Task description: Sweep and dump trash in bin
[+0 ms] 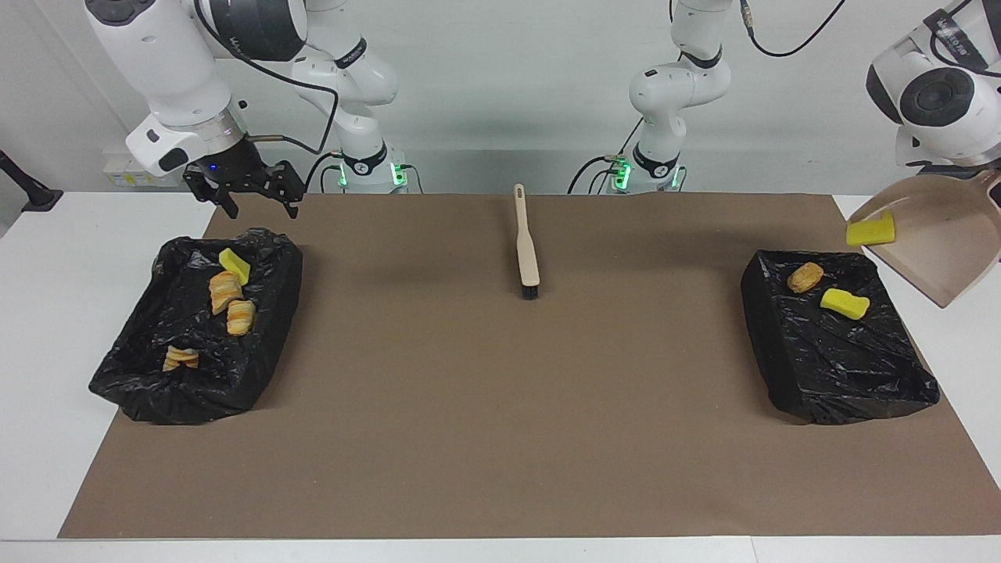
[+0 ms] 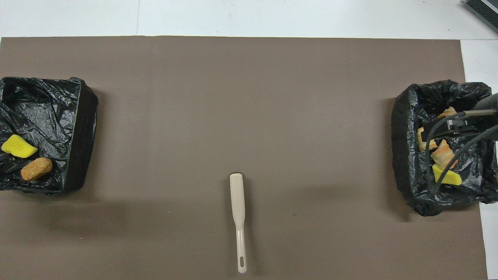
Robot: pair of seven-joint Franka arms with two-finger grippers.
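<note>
My left gripper (image 1: 992,178), at the view's edge, holds the beige dustpan (image 1: 938,242) tilted in the air over the table beside the black-lined bin (image 1: 860,391) at the left arm's end. A yellow chunk (image 1: 870,231) sits at the pan's lip. That bin holds another yellow chunk (image 1: 844,303) and a brown lump (image 1: 805,277), both also in the overhead view (image 2: 18,146) (image 2: 36,168). My right gripper (image 1: 254,199) is open and empty over the edge of the second bin (image 1: 141,383), which holds a yellow chunk (image 1: 234,264) and pastry lumps (image 1: 225,291).
A beige brush (image 1: 526,250) lies on the brown mat (image 1: 500,407) midway between the bins, on the robots' side; it also shows in the overhead view (image 2: 238,217). White table shows around the mat. The right arm's cable hangs over its bin (image 2: 400,155).
</note>
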